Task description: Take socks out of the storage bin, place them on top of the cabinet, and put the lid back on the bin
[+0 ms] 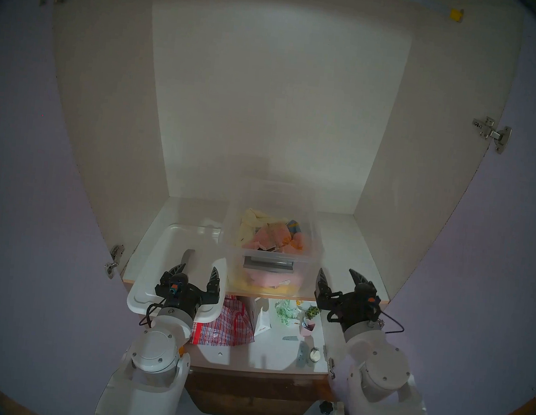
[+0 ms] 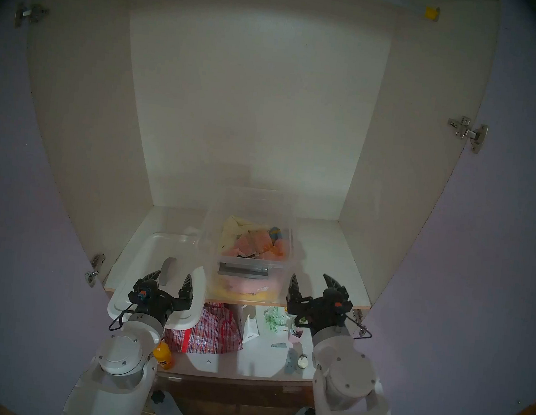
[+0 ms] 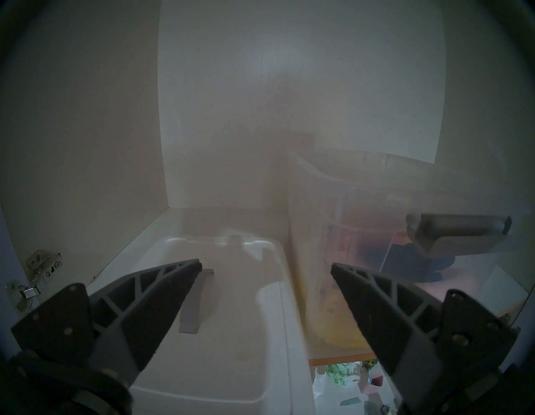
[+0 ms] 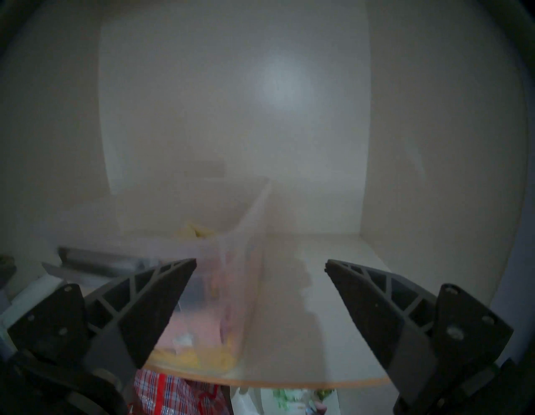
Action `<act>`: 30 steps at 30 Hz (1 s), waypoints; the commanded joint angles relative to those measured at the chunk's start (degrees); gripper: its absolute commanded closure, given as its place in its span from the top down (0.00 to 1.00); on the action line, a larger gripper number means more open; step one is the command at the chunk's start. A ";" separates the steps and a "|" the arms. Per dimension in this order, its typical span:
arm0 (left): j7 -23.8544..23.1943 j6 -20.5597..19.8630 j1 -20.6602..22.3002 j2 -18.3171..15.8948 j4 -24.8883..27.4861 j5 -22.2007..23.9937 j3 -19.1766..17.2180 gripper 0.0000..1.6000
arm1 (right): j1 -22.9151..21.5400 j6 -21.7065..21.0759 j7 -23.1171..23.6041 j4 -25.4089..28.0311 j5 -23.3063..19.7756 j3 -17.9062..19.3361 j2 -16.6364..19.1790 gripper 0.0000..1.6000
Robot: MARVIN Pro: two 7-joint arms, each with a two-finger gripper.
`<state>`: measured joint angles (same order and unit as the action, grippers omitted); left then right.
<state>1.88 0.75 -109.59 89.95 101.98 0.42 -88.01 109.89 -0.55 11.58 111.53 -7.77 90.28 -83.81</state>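
The storage bin [image 1: 270, 235] stood uncovered on the upper shelf [image 1: 347, 260] of the cabinet [image 1: 271, 103], holding pastel cloths [image 1: 267, 235]. The lid [image 1: 169, 257] lay flat just left of the bin, overhanging the shelf edge. The left gripper [image 1: 199, 269] hovered above the lid, jaws wide and empty. The right gripper [image 1: 338, 275] hovered just right of the bin, jaws wide and empty. Black socks could not be identified with certainty.

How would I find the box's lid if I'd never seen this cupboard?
Look on the upper white shelf of the open cabinet. Left of the clear storage bin lies the lid, overhanging the shelf's front edge. It is the only flat white tray shape, with a grey bar handle.
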 commanded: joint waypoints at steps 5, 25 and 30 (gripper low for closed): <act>-0.16 0.30 0.35 -0.02 1.40 0.06 0.12 1.00 | -4.66 -7.60 9.28 4.08 -7.78 3.39 3.36 1.00; -0.08 0.33 0.39 -0.04 1.32 0.06 0.15 1.00 | -27.71 -28.97 28.13 -7.39 -10.72 0.58 12.08 1.00; -0.01 0.36 0.47 -0.02 1.15 0.03 0.16 1.00 | -35.93 -34.48 29.49 -12.46 -10.62 -2.50 12.59 1.00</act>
<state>2.03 0.75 -109.61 89.93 101.81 0.42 -87.99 82.67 -30.74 39.87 102.40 -18.04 90.20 -71.49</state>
